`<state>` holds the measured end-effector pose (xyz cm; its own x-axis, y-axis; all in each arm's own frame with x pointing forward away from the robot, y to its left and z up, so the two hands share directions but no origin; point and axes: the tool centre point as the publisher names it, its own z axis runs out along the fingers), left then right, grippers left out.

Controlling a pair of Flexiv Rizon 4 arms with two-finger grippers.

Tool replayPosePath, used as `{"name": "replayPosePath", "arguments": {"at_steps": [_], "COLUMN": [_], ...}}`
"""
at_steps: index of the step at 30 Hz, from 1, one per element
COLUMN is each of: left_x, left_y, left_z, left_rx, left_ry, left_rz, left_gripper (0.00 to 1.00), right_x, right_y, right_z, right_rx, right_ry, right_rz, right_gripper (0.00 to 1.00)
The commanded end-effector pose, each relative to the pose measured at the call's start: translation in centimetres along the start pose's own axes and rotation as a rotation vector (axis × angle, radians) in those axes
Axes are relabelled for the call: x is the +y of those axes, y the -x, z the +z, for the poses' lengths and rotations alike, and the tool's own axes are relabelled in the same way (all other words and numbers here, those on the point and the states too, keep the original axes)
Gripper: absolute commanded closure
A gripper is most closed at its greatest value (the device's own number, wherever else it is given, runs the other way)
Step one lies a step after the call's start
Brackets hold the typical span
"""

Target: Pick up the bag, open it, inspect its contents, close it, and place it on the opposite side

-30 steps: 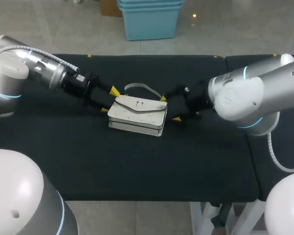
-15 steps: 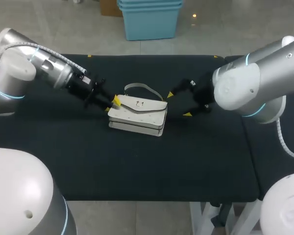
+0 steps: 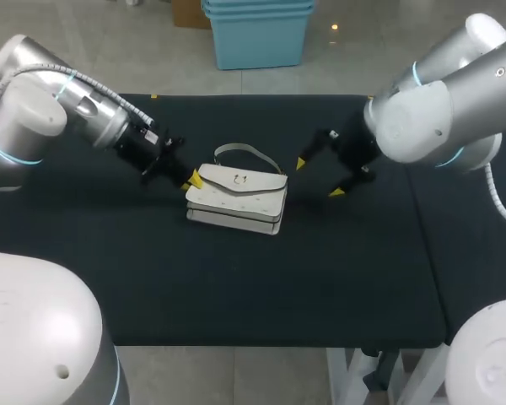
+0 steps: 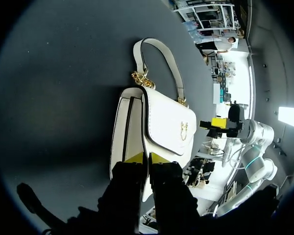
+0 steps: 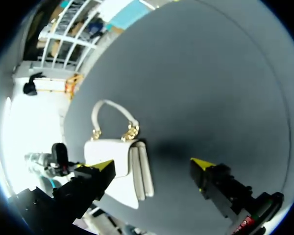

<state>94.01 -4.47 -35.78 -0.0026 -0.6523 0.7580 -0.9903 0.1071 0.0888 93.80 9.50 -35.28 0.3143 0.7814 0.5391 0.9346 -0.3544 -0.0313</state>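
Head view: bag [image 3: 236,197] lies flat, long axis sideways, handle [image 3: 244,152] pointing away

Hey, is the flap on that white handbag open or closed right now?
Closed. The flap lies flat over the front of the bag, gold clasp against it; no interior shows.

Smooth white leather-look bag [image 3: 236,201], gold metal clasp [image 4: 184,128], matt black cloth table [image 3: 236,287]
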Motion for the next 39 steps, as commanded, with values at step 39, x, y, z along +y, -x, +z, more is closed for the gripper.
{"name": "replayPosePath", "arguments": {"at_steps": [39], "left_x": [-8.4], "left_y": [7.6], "left_z": [-10.7], "left_rx": [-0.090], "left_ry": [-0.116], "left_rz": [0.055], "left_gripper": [1.00], "right_x": [13.9], "right_y": [6.4], "right_z": [-8.0], "right_rx": [-0.416], "right_ry": [0.214], "right_rz": [-0.160], "right_gripper": [0.00]}}
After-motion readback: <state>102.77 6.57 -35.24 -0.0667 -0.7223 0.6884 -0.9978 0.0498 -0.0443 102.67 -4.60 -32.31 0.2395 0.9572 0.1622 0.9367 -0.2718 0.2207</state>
